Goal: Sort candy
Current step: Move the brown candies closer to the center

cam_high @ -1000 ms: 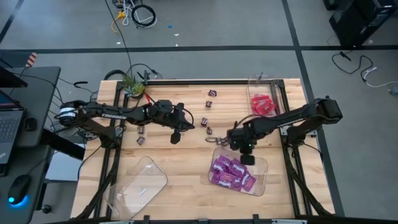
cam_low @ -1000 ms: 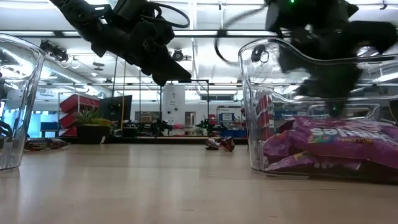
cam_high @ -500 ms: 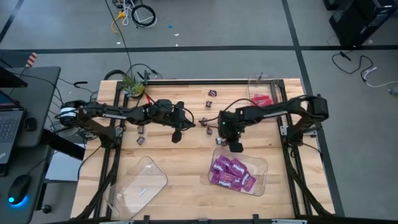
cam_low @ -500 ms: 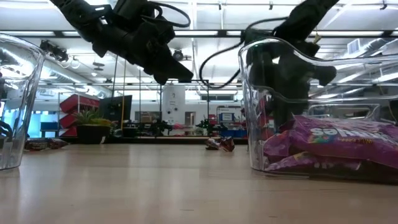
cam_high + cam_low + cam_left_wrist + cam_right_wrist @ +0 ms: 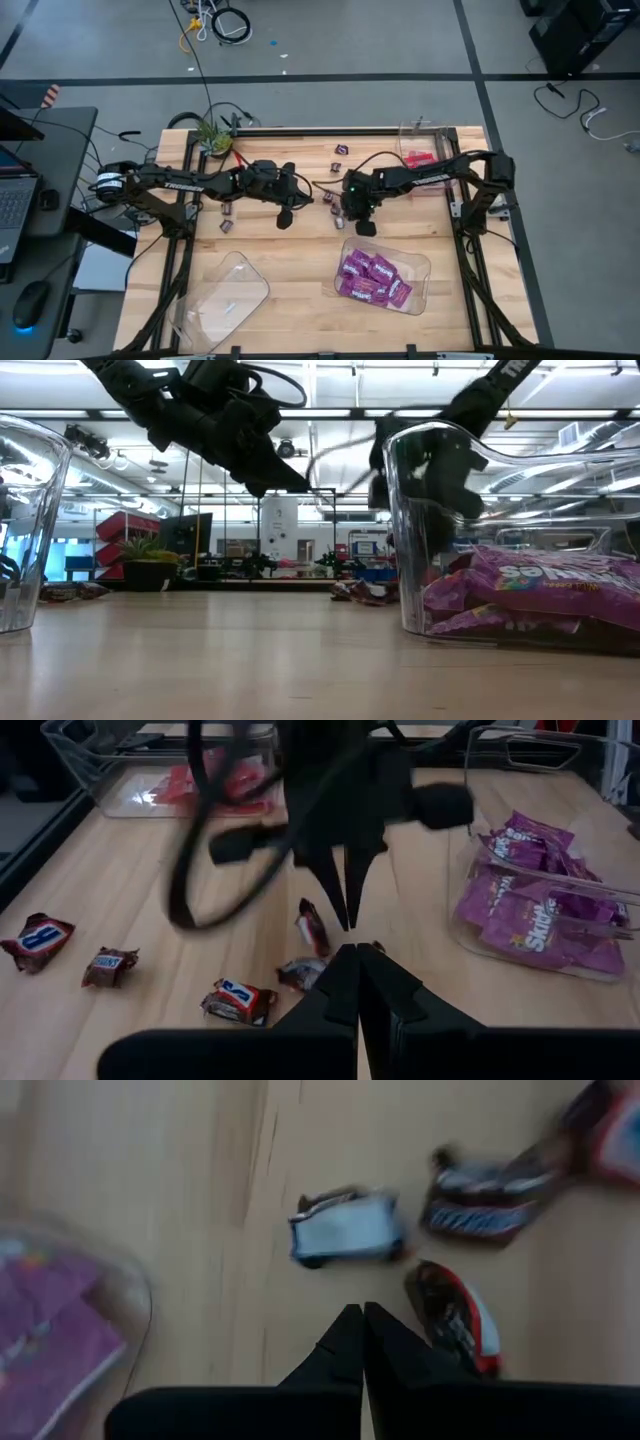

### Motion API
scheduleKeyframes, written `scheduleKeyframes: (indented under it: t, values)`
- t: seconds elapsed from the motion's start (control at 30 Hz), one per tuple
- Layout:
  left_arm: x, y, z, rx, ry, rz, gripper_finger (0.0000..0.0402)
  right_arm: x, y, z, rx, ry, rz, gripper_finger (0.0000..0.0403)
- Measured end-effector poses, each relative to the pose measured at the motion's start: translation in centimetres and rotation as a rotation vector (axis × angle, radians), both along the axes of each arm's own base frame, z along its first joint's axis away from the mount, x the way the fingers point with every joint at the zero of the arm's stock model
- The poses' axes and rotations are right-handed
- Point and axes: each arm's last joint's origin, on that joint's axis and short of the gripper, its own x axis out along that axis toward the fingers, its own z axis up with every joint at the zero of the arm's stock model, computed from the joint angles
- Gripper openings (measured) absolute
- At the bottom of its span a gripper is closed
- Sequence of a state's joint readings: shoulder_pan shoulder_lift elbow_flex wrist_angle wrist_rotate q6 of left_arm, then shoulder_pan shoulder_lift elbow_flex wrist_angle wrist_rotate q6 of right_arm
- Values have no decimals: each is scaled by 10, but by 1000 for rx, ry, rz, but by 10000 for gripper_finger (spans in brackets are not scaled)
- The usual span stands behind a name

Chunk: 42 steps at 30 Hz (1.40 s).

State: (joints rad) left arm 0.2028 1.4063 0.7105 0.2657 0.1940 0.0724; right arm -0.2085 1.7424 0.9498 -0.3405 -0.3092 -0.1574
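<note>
High view: small dark brown wrapped candy pieces (image 5: pixel 333 195) scattered loose at the middle of the pale wooden slatted table (image 5: pixel 300 285), still unsorted. Near side of that cluster, clear plastic tray (image 5: pixel 418 268) keeping purple-magenta packets (image 5: pixel 372 279) together. Over the cluster, right gripper (image 5: pixel 366 228), jaws together, empty, probably lining up a pick. Just beside, left gripper (image 5: pixel 283 219), likewise pinched together, waiting.

Three clear plastic trays sit on the table: one (image 5: pixel 226 293) with no candy showing in it, one (image 5: pixel 420 272) holding a heap of purple packets (image 5: pixel 372 279) too overlapped to count, and one (image 5: pixel 418 131) holding red packets (image 5: pixel 421 160), their number unclear. Seven small dark wrapped pieces (image 5: pixel 341 150) can be made out loose on the wood, though the arms may hide more. Two robot arms reach over the table.
</note>
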Motion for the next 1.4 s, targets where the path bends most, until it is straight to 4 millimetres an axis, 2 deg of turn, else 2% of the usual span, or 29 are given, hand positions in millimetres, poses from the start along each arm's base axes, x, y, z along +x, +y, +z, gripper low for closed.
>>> scheduleKeyframes:
  t: [0.17,0.33,0.47,0.6,0.77,1.03,1.2,1.4]
  values:
    - [1,-1,-1,-5,-3,-1,3,-3,-1,40,-74,-79,-28,0]
    - [14,-4,-12,-18,-41,-69,3,-29,4,87,-90,-117,-85,0]
    - [34,-2,-27,-48,-1,-87,2,-57,10,115,-151,-110,-174,0]
    - [62,2,-35,-48,13,-115,1,-77,16,135,-200,-136,-238,0]
    - [98,9,-45,-30,42,-135,1,-91,21,147,-220,-170,-262,0]
    - [145,19,-69,-8,168,-104,1,-96,23,149,-233,-161,-260,0]
    - [158,25,-81,51,286,-55,1,-97,25,148,-237,-151,-257,0]
    - [151,28,-84,144,432,82,1,-99,26,146,-235,-122,-256,0]
